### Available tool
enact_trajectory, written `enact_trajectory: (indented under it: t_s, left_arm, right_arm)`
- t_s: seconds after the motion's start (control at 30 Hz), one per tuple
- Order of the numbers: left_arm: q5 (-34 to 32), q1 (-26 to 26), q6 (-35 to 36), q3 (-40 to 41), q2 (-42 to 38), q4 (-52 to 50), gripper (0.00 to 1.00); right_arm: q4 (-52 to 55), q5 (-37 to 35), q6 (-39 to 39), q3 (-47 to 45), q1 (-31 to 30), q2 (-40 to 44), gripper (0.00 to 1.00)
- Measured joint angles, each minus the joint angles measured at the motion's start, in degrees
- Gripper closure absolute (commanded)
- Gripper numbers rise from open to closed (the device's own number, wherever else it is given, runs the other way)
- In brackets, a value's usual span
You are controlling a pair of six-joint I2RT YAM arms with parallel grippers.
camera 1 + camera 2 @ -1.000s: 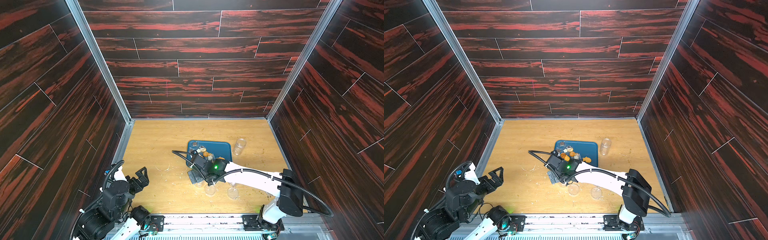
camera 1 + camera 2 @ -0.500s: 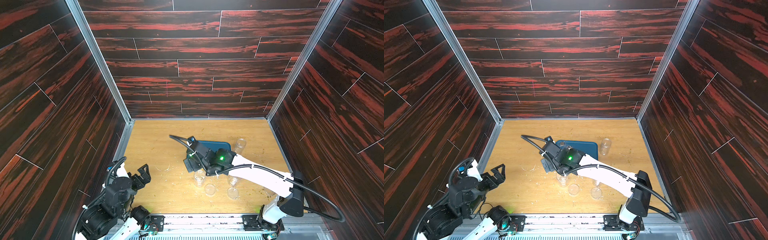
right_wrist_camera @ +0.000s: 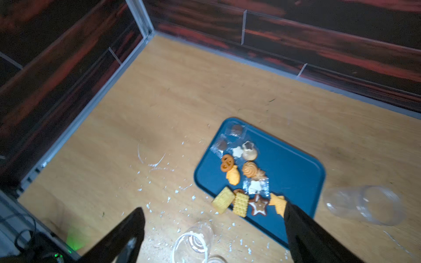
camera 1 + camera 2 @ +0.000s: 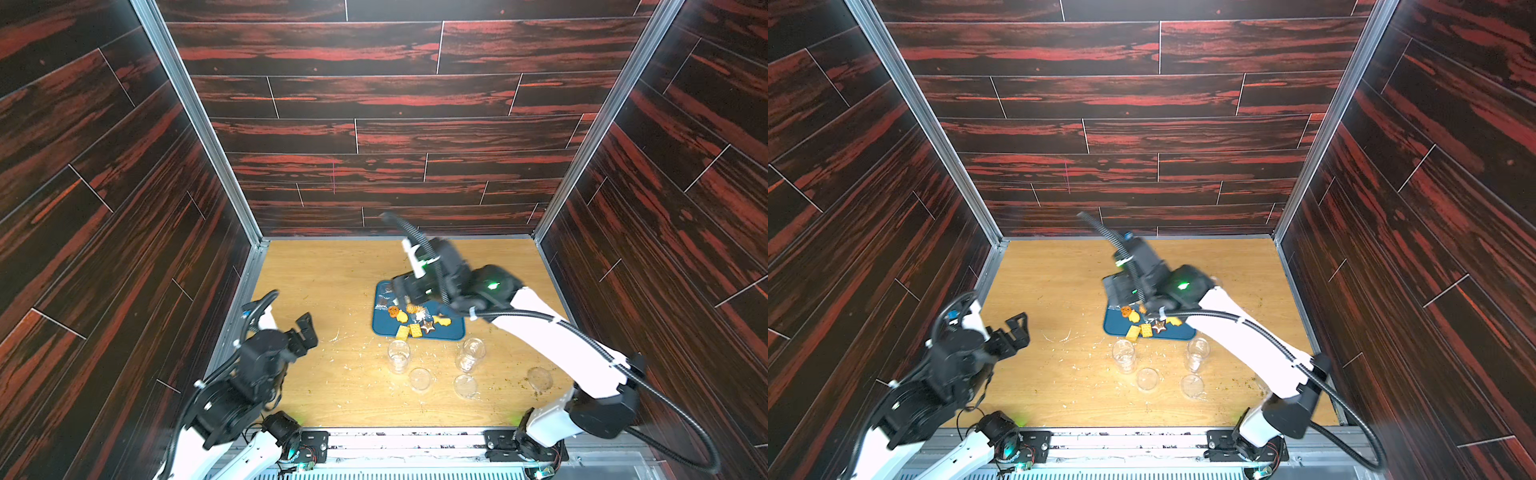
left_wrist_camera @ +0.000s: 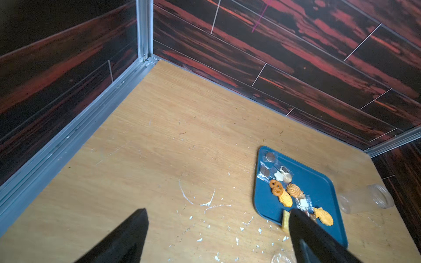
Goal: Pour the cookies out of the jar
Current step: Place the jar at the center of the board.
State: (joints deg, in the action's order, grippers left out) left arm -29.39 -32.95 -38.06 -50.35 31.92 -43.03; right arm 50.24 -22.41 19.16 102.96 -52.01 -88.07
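Wooden tabletop point(image 4: 332, 291), boxed on three sides by dark red-streaked panels point(image 4: 395, 124); read from my end outward. Nearest me, round clear lids point(image 4: 419, 379) lie flat among pale crumbs point(image 3: 168, 199). Just beyond them a clear jar point(image 4: 398, 356) and a second jar point(image 4: 468, 354) stand upright, mouths open, and I judge both empty. Off to the left, well apart from all of this, the left gripper point(image 4: 306, 329) hangs above bare wood with its jaws spread wide and nothing between them. Next comes the blue tray point(image 4: 451, 331), long side across my view. The cookies point(image 4: 413, 330) lie on it in a loose band running from its far left corner to the middle of its near edge; a yellow fish-shaped cookie lies in the right half. One yellow square cookie point(image 3: 223, 200) overhangs the near rim onto the tabletop. The right gripper point(image 3: 213, 207) is over the tray's far left part, jaws wide, holding nothing. The cookies therefore lie below it and toward me, and this is plainly the farther arm. A third jar point(image 3: 362, 206) sits just beside the tray's right end; whether it stands or lies I cannot tell. I take the pour as done. Open room lies left of the tray and behind it toward the panels; the two jars crowd the near side.
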Motion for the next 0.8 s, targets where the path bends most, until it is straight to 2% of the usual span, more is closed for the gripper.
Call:
enact_trajectory:
  t_s: [0.27,0.63,0.8]
  left_arm:
    - [3.0,1.9,1.6,-0.4,6.8,5.8,0.0]
    - [8.8,5.9,1.2,-4.2,10.9,9.0,0.0]
    - [12.9,8.5,1.2,-7.3,13.6,10.2,0.0]
  right_arm:
    - [2.1,6.1,-2.7,6.9,14.9,2.6,0.02]
    - [2.5,16.3,-4.3,8.0,32.9,4.3,0.02]
    - [2.0,21.4,-2.7,8.0,42.2,4.3,0.02]
